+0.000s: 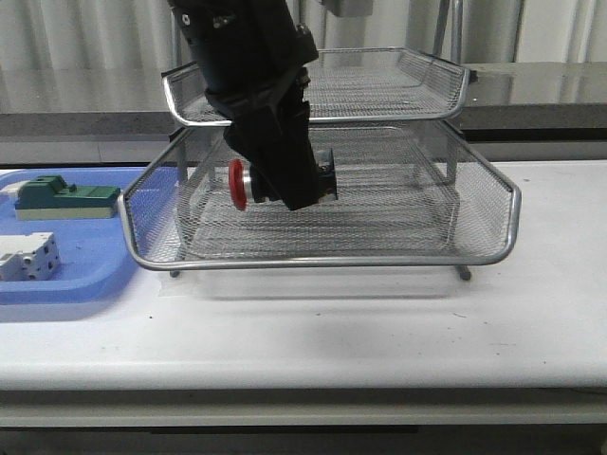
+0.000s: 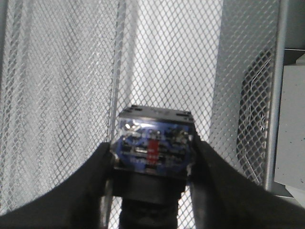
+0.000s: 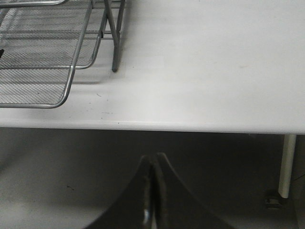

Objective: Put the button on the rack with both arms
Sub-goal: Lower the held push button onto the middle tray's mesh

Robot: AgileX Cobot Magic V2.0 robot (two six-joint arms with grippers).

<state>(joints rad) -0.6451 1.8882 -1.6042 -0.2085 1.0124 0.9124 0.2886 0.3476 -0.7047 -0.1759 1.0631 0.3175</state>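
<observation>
While the right gripper (image 3: 153,191) hangs off the table's (image 1: 379,332) near edge, fingers pressed together and holding nothing, the left gripper (image 1: 289,185) clamps the button (image 1: 248,183) above the mesh floor of the rack's (image 1: 322,261) pulled-out tray, red cap pointing left.

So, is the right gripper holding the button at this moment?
No, the right gripper is shut on nothing beyond the table edge; the button sits between the left gripper's fingers.
</observation>
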